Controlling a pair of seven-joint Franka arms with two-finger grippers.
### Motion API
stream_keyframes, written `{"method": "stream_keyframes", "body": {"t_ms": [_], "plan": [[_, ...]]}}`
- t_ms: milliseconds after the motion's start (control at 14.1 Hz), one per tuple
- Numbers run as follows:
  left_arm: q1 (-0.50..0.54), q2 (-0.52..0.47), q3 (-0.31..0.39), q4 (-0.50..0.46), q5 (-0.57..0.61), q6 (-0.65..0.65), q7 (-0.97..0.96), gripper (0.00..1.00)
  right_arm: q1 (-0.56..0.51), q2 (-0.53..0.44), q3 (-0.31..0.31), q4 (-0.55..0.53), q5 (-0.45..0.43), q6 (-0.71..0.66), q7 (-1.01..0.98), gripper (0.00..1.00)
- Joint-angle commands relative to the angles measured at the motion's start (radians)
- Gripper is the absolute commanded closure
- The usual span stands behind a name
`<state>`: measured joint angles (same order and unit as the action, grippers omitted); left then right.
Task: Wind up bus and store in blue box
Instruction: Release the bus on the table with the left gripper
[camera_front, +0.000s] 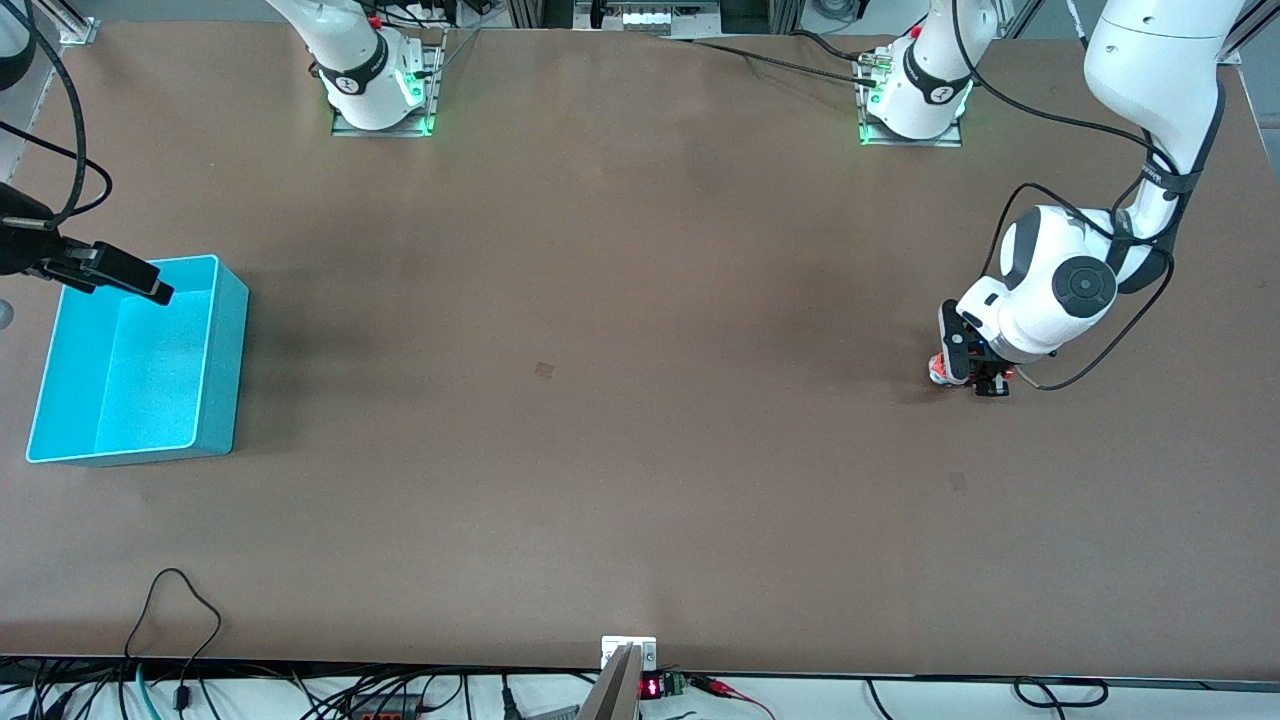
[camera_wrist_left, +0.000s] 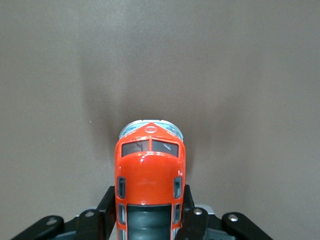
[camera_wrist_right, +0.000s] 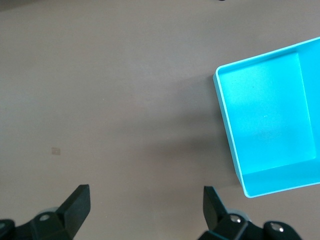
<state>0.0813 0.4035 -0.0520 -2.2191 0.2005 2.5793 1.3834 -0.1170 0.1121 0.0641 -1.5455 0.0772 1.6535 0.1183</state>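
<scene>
Left wrist view shows me the left gripper with fingers clamped on the bus; right gripper hangs spread beside the blue box.

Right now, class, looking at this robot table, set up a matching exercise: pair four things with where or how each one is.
Things:
1. bus
2. blue box
3. left gripper
4. right gripper

States:
A. open, up in the air
B. empty, at the right arm's end of the table
C. orange-red, clamped between fingers
D. shut at the left arm's end of the table

Pairs: 1-C, 2-B, 3-D, 4-A
</scene>
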Motion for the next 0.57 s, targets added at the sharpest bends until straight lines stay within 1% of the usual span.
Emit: {"method": "stream_keyframes", "body": {"t_ms": [0,213,354,496], "plan": [[0.011,0.047,0.004,0.021,0.022,-0.001,0.011,0.72,-0.015,0.001,0.003,0.005,0.029,0.000,-0.038,0.00],[0.050,0.058,0.007,0.029,0.023,-0.001,0.016,0.73,-0.015,0.001,0.003,0.005,0.029,0.003,-0.038,0.00],[0.089,0.086,0.007,0.042,0.039,-0.001,0.022,0.73,-0.015,0.009,0.003,0.005,0.035,0.003,-0.040,0.00],[0.147,0.113,0.007,0.062,0.132,-0.001,0.022,0.74,-0.010,0.008,0.005,0.005,0.038,0.002,-0.037,0.00]]}}
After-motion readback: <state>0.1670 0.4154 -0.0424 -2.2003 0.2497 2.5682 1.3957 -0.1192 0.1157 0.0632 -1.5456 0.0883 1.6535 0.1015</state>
